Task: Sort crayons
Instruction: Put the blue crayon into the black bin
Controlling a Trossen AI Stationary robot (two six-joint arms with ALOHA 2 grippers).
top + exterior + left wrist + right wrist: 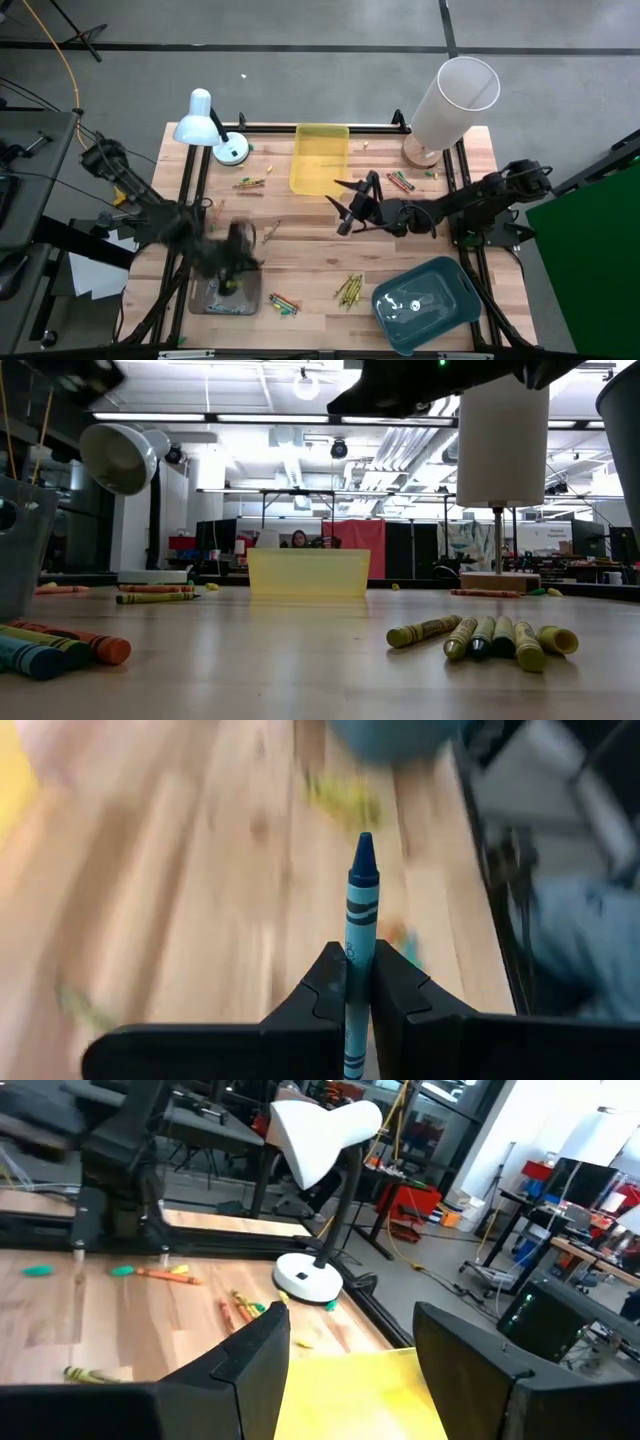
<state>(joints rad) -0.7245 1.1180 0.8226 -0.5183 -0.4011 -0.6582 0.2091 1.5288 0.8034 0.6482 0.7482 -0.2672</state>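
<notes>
Left hand pinches blue crayon; table edge seemingly near.

The lamp stood at the table's far left corner, one tray to its right; another tray sat near right, a crayon cluster just left of it

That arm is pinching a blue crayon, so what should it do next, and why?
Probably lower it into the grey tray just beneath. The left gripper is shut on the blue crayon and hovers over that tray. The right gripper is partly open by the yellow tray's near right corner.
</notes>
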